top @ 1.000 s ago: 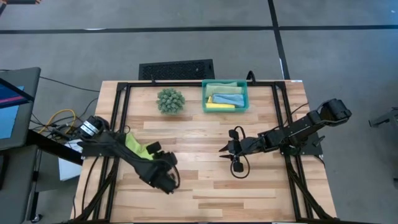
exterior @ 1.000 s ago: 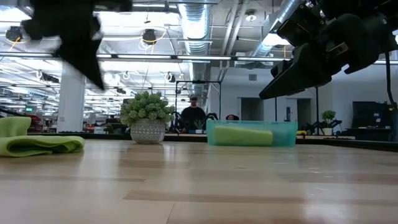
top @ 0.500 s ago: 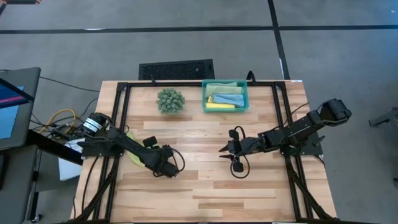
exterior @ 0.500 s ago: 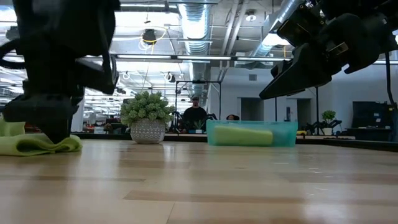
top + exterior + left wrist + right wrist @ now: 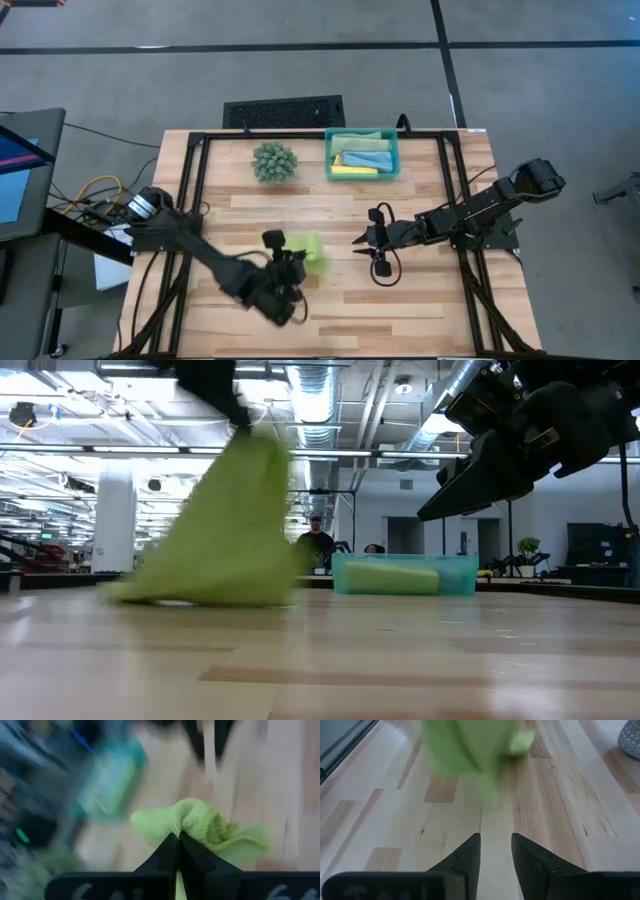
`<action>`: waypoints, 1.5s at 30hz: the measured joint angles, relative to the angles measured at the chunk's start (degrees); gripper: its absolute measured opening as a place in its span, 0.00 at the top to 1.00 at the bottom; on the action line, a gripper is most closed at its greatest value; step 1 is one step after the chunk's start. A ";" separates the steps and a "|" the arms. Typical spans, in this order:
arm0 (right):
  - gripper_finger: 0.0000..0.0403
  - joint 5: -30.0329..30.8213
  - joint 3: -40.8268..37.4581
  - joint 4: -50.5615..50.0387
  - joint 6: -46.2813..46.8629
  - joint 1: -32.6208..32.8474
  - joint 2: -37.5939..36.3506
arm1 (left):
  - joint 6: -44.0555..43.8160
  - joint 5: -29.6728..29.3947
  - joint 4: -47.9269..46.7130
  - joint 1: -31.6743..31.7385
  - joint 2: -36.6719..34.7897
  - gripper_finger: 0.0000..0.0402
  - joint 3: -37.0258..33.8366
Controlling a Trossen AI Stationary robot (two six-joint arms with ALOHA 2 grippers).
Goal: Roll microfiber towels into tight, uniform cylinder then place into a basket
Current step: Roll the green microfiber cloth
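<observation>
The lime green towel (image 5: 308,253) hangs bunched from one pinched corner, lifted over the middle of the table (image 5: 420,310) with its lower edge trailing on the wood. The left gripper (image 5: 178,841) has its fingers clamped together on a small fold of it. With so little cloth in the pinch, I reckon it could slip free, or land crumpled instead of flat, which would spoil a tight, even roll. It looks soft, nubbly and limp, a loose cone in the low view. Just beside it the right gripper (image 5: 362,241) hovers above the table, fingers apart and empty. The basket (image 5: 361,155) sits at the far edge, well apart, already holding other towels.
</observation>
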 joint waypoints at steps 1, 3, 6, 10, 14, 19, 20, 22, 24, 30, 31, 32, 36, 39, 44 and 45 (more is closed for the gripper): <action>0.67 0.00 0.00 -0.03 0.03 0.07 0.00 | 1.84 -4.27 1.14 -1.20 -0.08 1.00 0.86; 0.67 0.00 0.00 -0.44 0.04 0.36 0.00 | 3.01 -10.60 2.17 -3.08 -0.14 1.00 1.01; 0.67 -0.02 0.00 -1.05 0.04 0.95 0.00 | -3.07 -13.62 1.14 -4.36 -0.14 1.00 -2.36; 0.67 -0.02 0.00 -1.32 0.00 1.46 0.01 | -14.83 -9.23 0.77 -4.49 -0.04 0.97 -10.65; 0.67 -0.02 0.00 -1.26 0.02 1.36 0.03 | -25.49 -3.17 -2.92 -4.47 0.01 0.88 -16.20; 0.67 -0.24 0.00 2.05 0.02 1.76 2.21 | -43.32 5.08 -23.63 -4.65 0.03 0.72 -14.27; 0.67 -0.24 0.00 3.35 0.02 1.90 3.12 | -47.08 6.45 -28.26 -4.87 0.03 0.69 -13.25; 0.67 -0.24 0.00 5.61 0.01 2.17 5.33 | -53.06 8.01 -35.54 -5.75 0.03 0.64 -11.57; 0.67 -0.25 0.00 8.46 -0.03 2.24 7.83 | -54.71 7.35 -36.56 -6.89 0.01 0.60 -10.70; 0.66 -0.24 0.67 10.57 -2.01 2.05 14.22 | -32.31 3.07 -12.65 -7.98 0.19 0.56 -12.20; 0.66 -0.24 0.95 10.59 -2.00 2.08 14.75 | -27.04 3.11 -7.01 -7.49 0.23 0.56 -13.03; 0.66 -0.26 1.48 10.71 -2.02 2.08 15.35 | -22.32 3.14 -1.39 -6.89 0.23 0.56 -13.88; 0.66 -0.26 2.67 10.25 -2.03 2.08 15.47 | -7.81 3.95 15.70 -2.94 0.23 0.58 -16.72; 0.67 -0.26 2.93 8.78 -2.05 2.37 14.34 | -0.49 9.85 22.35 1.03 0.23 0.58 -18.09; 0.67 -0.33 3.04 4.31 -2.05 2.99 11.98 | 2.50 23.35 25.13 7.63 0.23 0.58 -19.07; 0.67 -0.37 3.04 3.49 -2.05 3.03 11.49 | 2.80 25.04 25.63 8.59 0.23 0.58 -19.36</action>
